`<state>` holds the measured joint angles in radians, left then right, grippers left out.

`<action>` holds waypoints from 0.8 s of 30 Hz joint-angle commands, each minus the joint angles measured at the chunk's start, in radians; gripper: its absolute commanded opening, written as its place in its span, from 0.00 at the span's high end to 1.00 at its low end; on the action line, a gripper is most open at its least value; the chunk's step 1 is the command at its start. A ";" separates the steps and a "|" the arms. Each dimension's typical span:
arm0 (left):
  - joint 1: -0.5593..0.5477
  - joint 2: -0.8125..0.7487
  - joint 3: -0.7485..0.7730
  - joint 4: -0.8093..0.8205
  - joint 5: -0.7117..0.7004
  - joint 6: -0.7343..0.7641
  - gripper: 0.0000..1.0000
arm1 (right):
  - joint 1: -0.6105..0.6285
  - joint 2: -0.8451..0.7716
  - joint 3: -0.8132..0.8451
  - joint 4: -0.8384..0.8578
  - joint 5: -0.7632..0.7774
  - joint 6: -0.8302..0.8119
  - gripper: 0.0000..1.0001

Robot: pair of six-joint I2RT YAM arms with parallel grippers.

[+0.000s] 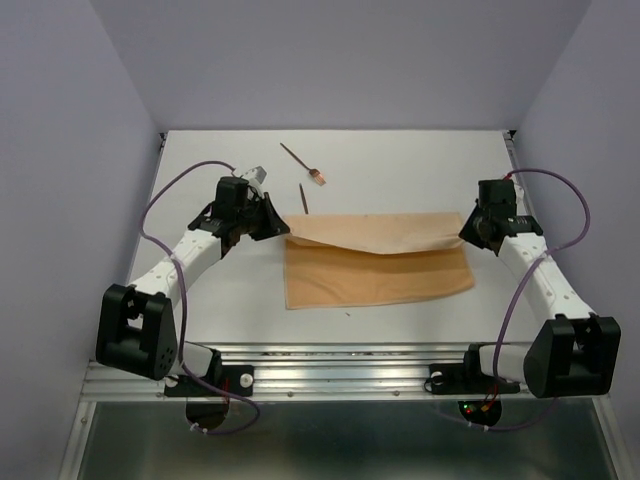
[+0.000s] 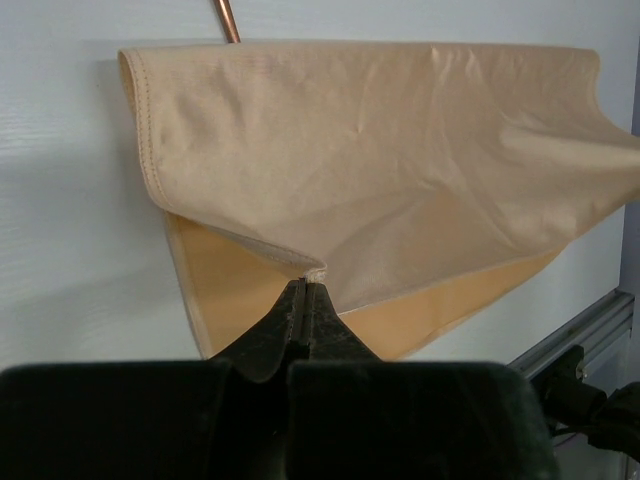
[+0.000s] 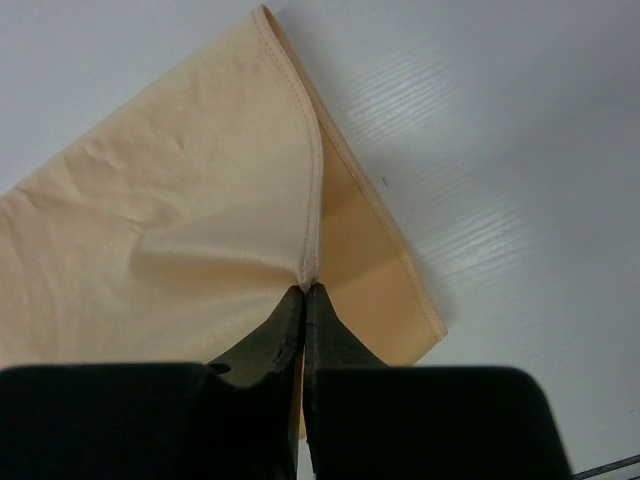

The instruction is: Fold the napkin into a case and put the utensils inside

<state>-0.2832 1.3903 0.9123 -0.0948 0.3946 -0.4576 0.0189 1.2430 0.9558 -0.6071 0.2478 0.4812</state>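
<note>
White tabletop beneath creased peach-tan napkin (far half doubled over, stitched hem)

Room near the napkin, clutter beyond it.
You can pass along its near edge; the utensils lie just beyond its far left corner, with the left gripper and right gripper at its ends.

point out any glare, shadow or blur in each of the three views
Top external: soft even light, the napkin sharp, faint shadows only. Left wrist: the left gripper is a dark, featureless foreground; the napkin shades the table beside it. Right wrist: the right gripper equally dark; pale sheen on the table at right.
</note>
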 commanded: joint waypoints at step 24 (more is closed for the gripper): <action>-0.125 -0.267 -0.125 -0.189 0.012 -0.039 1.00 | -0.008 -0.111 -0.032 -0.145 0.134 0.089 0.99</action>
<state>-0.3950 1.1820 0.7963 -0.2623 0.3965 -0.4828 0.0189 1.1667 0.9318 -0.7372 0.3313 0.5480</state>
